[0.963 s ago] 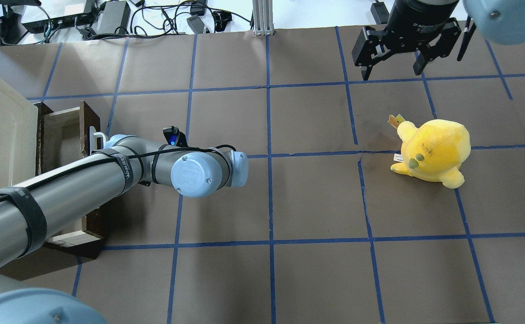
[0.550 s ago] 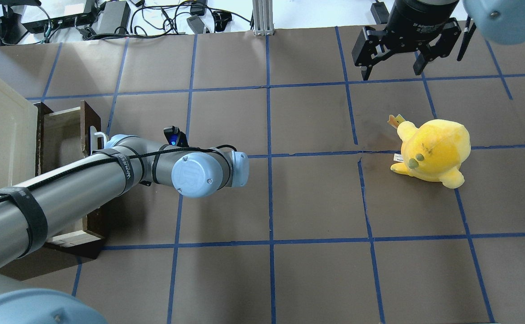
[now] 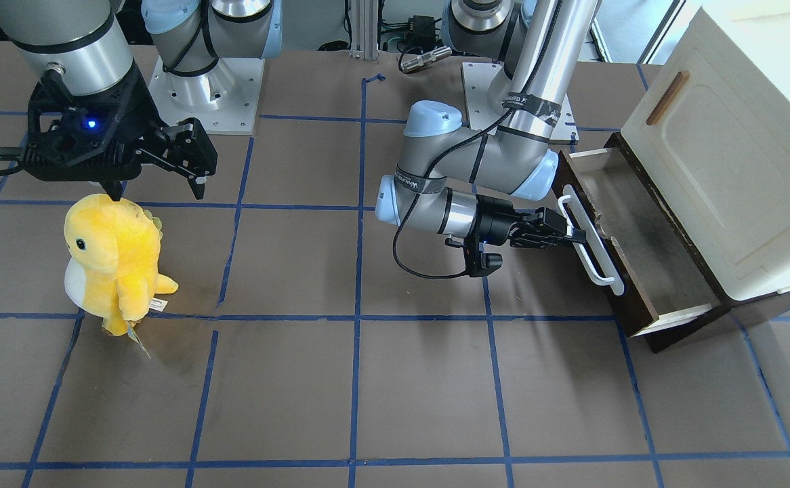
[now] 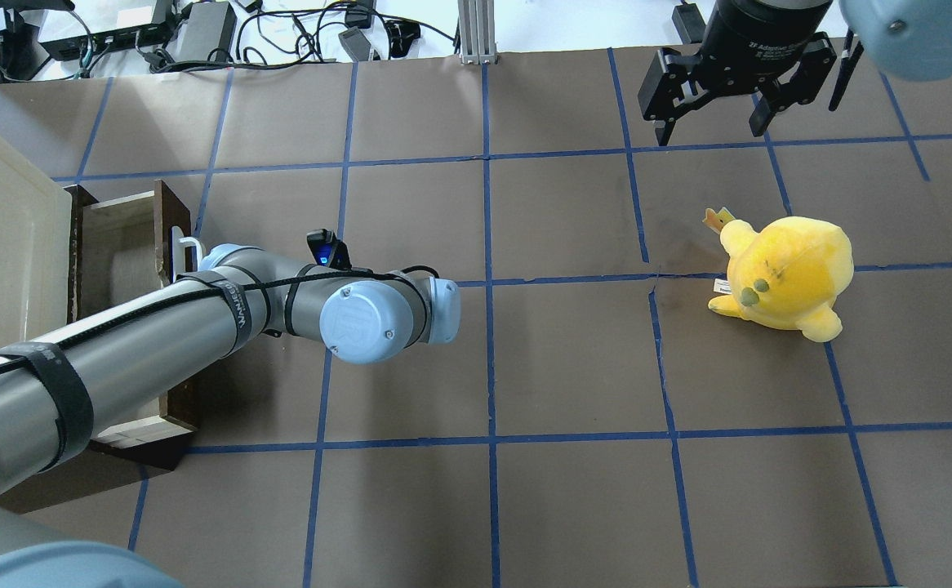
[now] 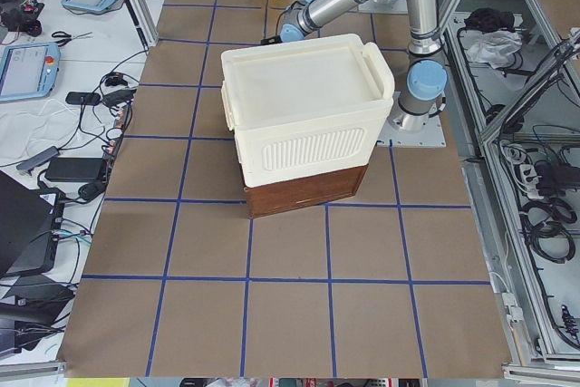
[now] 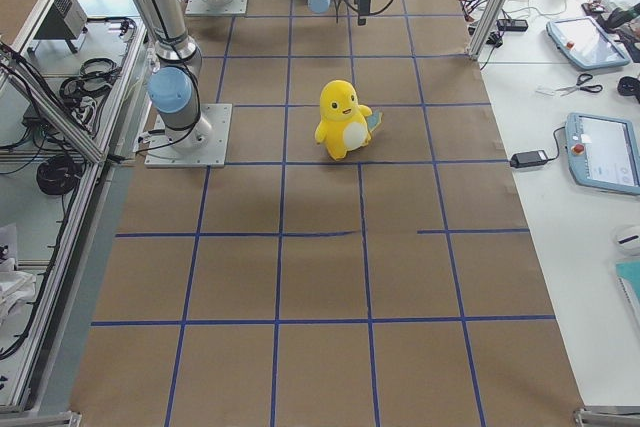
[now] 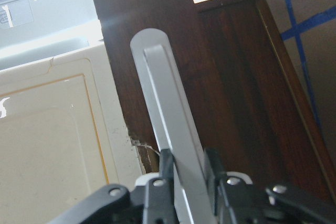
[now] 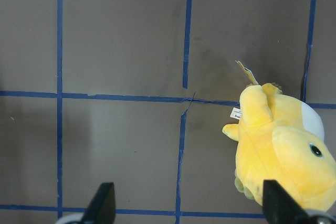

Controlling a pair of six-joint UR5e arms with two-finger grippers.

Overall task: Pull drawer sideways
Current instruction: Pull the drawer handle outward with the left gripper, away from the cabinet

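**Left tool and drawer.** The left tool [image 3: 574, 236] pinches the white bar handle [image 3: 600, 261] of the drawer [image 3: 642, 234]. Its two fingers [image 7: 167, 163] press against opposite sides of the bar, about halfway along it (the left wrist view shows the bar running up between them). The arm reaches the handle level and low, from the middle of the surface [image 3: 422, 379].

**Drawer.** The drawer lies at the surface's left edge. It stands partly out of the dark base beneath a cream cabinet [image 3: 727, 156]. Its dark brown front [image 7: 236, 103] faces the middle of the surface. The pale sides and grey-brown bottom [image 4: 113, 261] are exposed from above.

**Right tool.** The right tool [image 4: 710, 135] hangs above the right half of the surface. Its fingers are spread wide and hold nothing.

**Plush.** A yellow plush [image 3: 114, 261] stands upright toward the right edge. It is below and near the right tool without touching it, and well apart from the drawer.
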